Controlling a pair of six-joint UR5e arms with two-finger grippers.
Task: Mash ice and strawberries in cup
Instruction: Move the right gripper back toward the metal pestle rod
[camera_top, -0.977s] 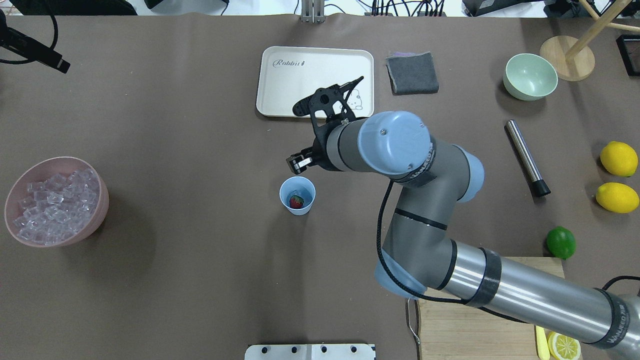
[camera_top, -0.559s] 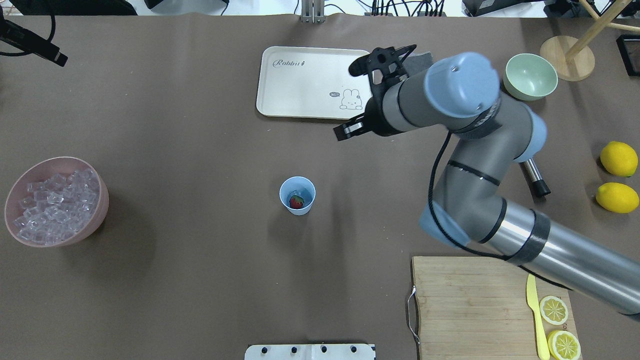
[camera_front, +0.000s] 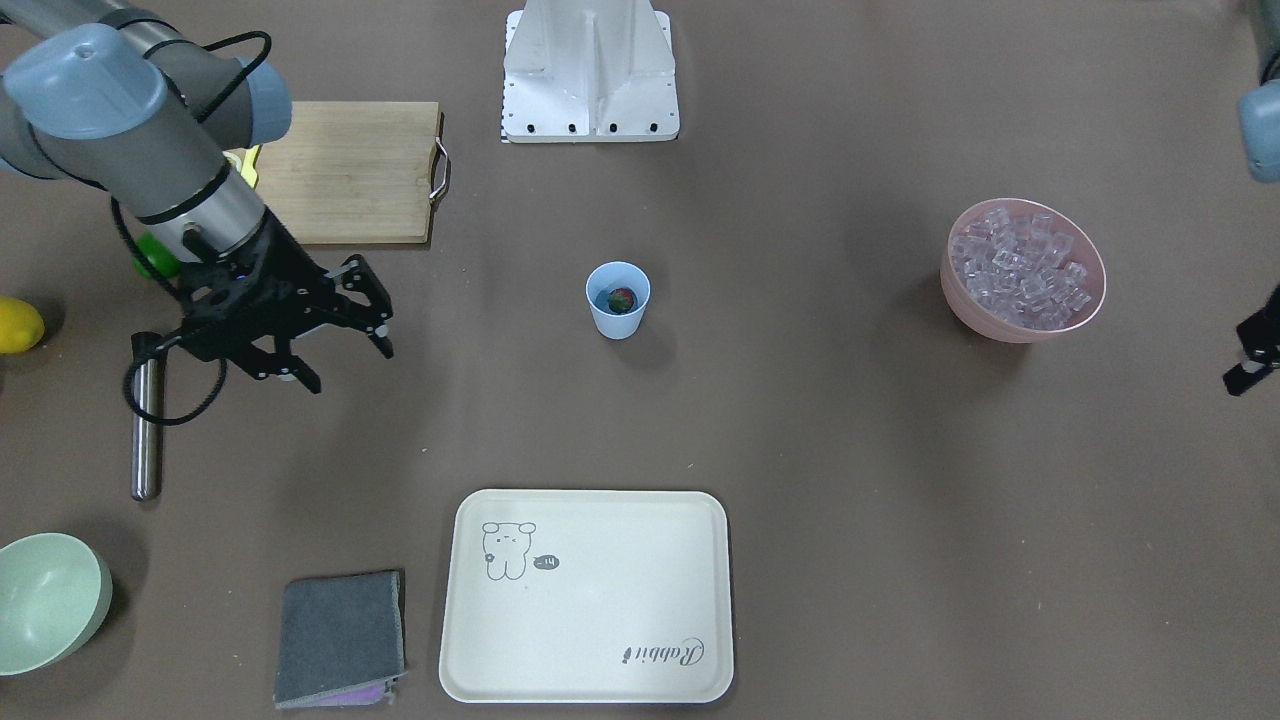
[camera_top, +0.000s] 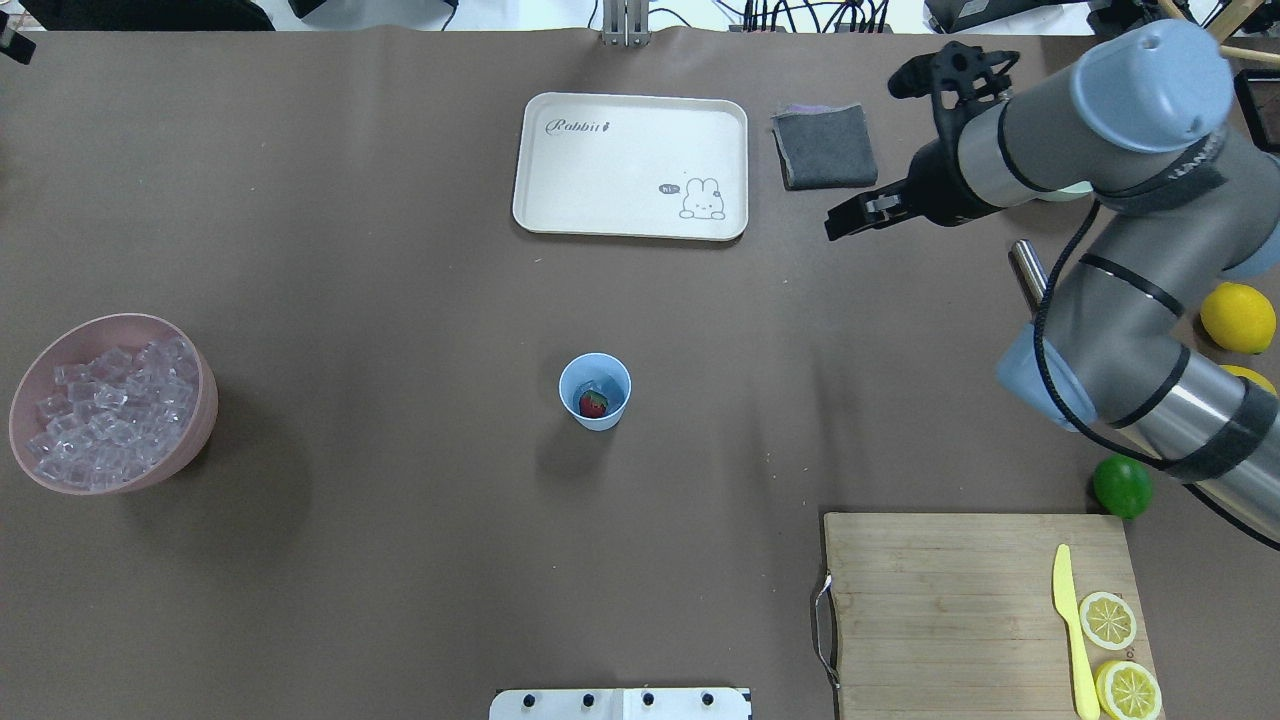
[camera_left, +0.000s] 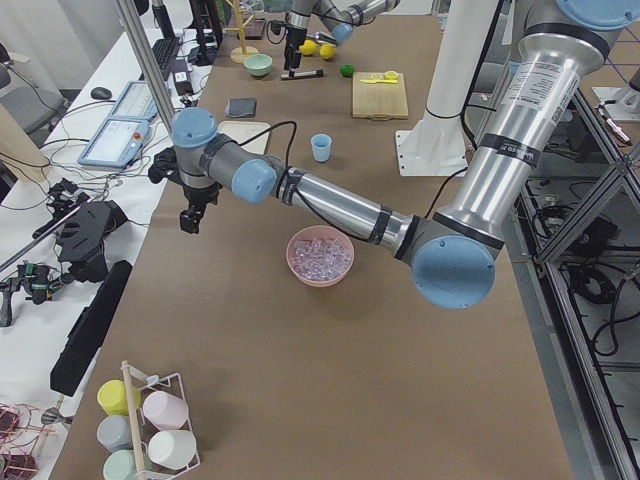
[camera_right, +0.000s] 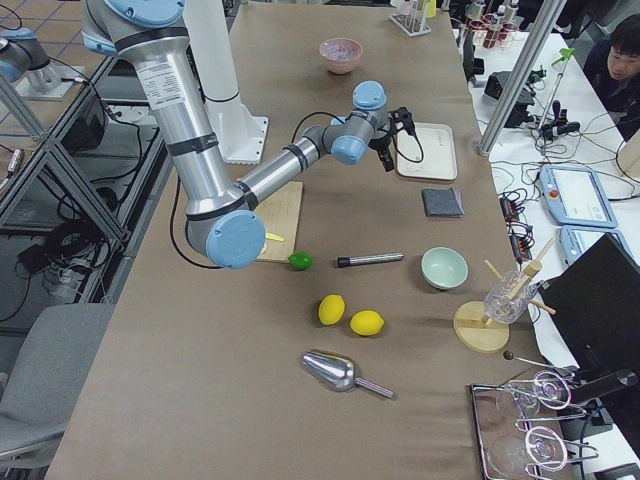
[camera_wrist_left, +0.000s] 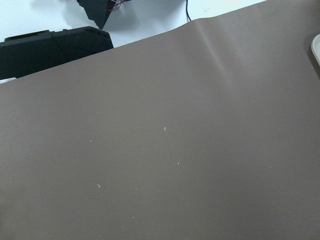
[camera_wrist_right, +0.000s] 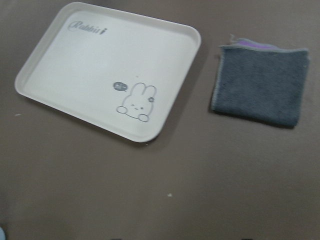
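Right now the cup (camera_top: 595, 391) stands upright alone mid-table, with the strawberry (camera_top: 593, 403) lying at its bottom. A pale glint next to the berry may be a cube; I cannot tell for sure. The bulk of the ice (camera_top: 105, 410) sits heaped in the pink bowl (camera_top: 200, 400), well away from the cup on the robot's left.

Right gripper (camera_front: 348, 368): jaws spread wide, nothing between them. It hangs above the table far from the cup on the robot's right, near a steel rod (camera_front: 147, 420) that lies flat there — presumably the mashing tool.

Left gripper (camera_front: 1255, 355): out past the pink bowl, farther from the cup again. Its jaws stand wide open.

Risks from here, as I judge them:
- The rod is round and smooth; an off-centre pinch could roll it away or let it tilt in the jaws.
- The cup is light and narrows to its base. Pressing down off-axis with no second gripper steadying it could tip it or skid it.
- Hard cubes under the rod may jump out — the cup is shallow and open.
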